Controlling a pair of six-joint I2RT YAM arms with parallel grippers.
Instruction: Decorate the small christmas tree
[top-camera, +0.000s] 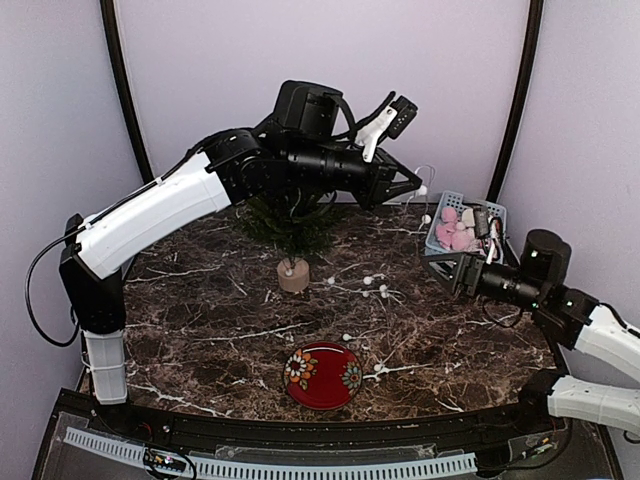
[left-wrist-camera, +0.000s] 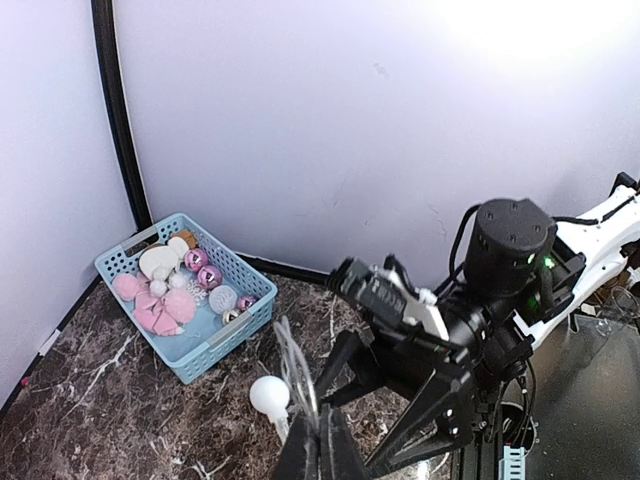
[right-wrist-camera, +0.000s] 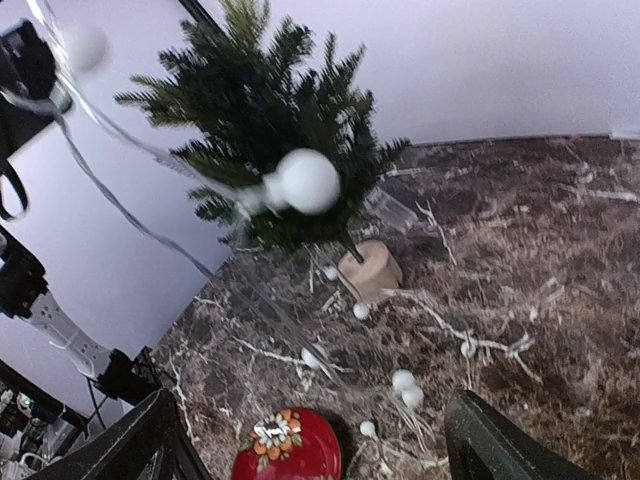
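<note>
The small christmas tree stands on its wooden stump at the back of the marble table; the right wrist view shows the tree from the side. My left gripper hangs to the right of the treetop, shut on a clear light string with a white bulb just beside the jaws. The string trails down to bulbs lying on the table. My right gripper is open and holds nothing, raised near the basket; its fingers frame the table.
A blue basket of pink, white and silver ornaments sits at the back right, right behind my right gripper; its near wall shows in the left wrist view. A red floral plate lies at the front centre. Purple walls enclose the table.
</note>
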